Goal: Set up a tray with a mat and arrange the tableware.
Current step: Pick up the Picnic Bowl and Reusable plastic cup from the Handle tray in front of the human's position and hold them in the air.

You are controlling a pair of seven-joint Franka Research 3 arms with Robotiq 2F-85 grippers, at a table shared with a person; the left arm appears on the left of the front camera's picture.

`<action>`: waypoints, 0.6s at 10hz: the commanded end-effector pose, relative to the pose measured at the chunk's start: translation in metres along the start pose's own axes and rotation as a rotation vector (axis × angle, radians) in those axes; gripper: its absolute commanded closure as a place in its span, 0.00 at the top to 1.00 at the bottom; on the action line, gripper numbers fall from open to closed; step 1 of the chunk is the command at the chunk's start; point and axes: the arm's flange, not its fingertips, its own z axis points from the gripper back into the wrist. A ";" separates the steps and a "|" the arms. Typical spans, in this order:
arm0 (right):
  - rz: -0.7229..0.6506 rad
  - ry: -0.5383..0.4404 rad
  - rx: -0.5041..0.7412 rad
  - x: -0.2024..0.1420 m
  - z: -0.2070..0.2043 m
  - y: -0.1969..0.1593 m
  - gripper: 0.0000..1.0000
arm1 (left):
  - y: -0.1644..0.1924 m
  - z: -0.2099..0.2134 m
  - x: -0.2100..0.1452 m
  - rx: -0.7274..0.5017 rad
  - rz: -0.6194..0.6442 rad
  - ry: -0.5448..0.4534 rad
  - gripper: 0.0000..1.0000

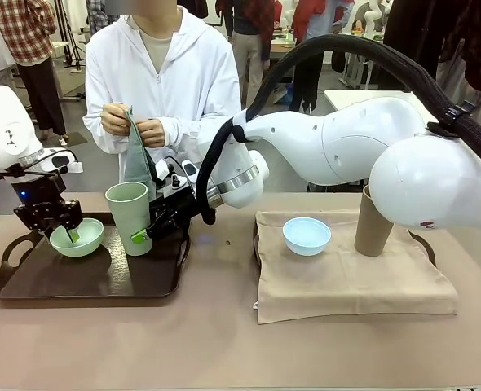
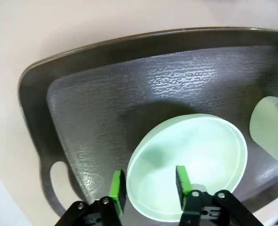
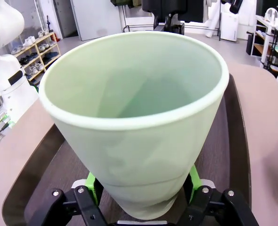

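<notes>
Grey floor (image 3: 66,42), a shoe shelf (image 3: 33,56), a white door (image 3: 94,19).

The table (image 1: 224,346) bears a dark tray (image 1: 86,281) and mat-draped tray (image 1: 426,247).

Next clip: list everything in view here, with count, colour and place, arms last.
dark tray: one, dark brown, table's left side
covered tray: one, dark, under the mat on the right
mat: one, beige, over the covered tray
green bowl: one, pale green, on the dark tray
green tumbler: one, pale green, upright on the dark tray
blue bowl: one, light blue, on the mat
tan tumbler: one, tan-brown, upright on the mat
cloth: one, grey-green, held by the person
table: one, beige
left gripper: astride the green bowl's rim
right gripper: around the green tumbler's base
</notes>
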 end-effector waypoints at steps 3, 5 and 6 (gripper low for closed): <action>0.021 -0.013 -0.018 -0.002 -0.001 -0.002 0.22 | 0.006 0.003 0.001 0.002 -0.006 -0.013 0.00; 0.019 -0.020 -0.017 -0.003 -0.001 -0.002 0.23 | 0.008 0.003 0.000 0.015 -0.011 -0.013 0.00; 0.016 -0.022 -0.018 -0.003 0.000 -0.003 0.00 | 0.008 0.003 0.001 0.018 -0.014 -0.010 0.00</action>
